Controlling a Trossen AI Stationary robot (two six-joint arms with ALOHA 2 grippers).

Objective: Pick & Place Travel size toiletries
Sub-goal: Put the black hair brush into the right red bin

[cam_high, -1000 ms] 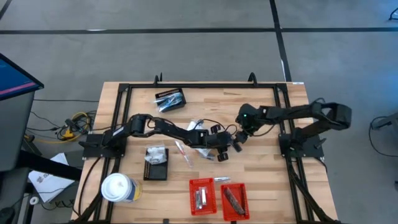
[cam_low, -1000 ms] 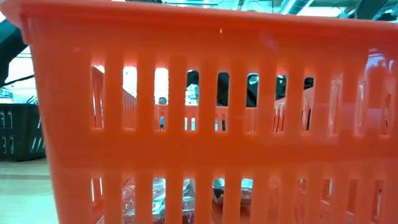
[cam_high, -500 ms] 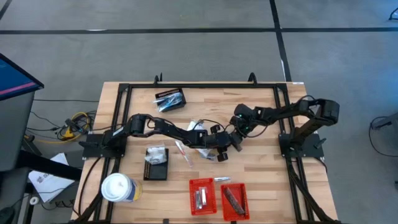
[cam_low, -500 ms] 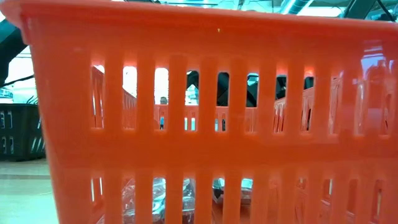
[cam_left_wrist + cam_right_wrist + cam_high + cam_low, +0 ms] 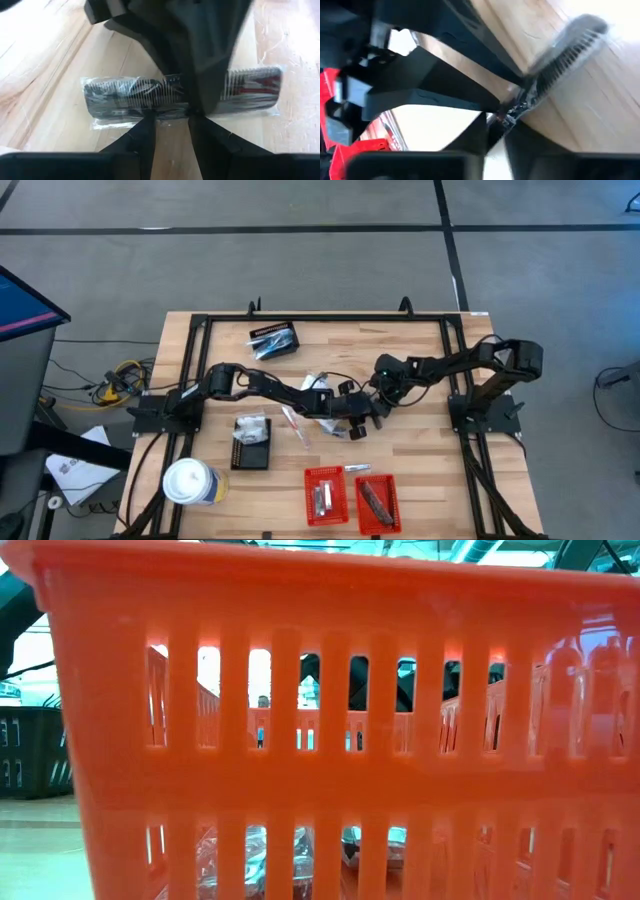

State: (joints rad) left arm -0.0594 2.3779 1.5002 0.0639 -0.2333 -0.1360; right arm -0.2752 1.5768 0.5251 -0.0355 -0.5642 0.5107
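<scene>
Two red baskets [image 5: 349, 498], two black baskets [image 5: 273, 340], one cup [image 5: 190, 482].

red basket [image 5: 320, 740] blocking low view, wrapped comb [image 5: 570, 50] blurred

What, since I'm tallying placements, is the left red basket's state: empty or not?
Not empty: the high view shows a silvery item lying inside the basket.

Both arms meet mid-table, left gripper [image 5: 362, 420] and right gripper [image 5: 381, 402] nearly touching. Two red baskets [image 5: 352, 500] sit near, white cup [image 5: 189, 482] near-left.
</scene>
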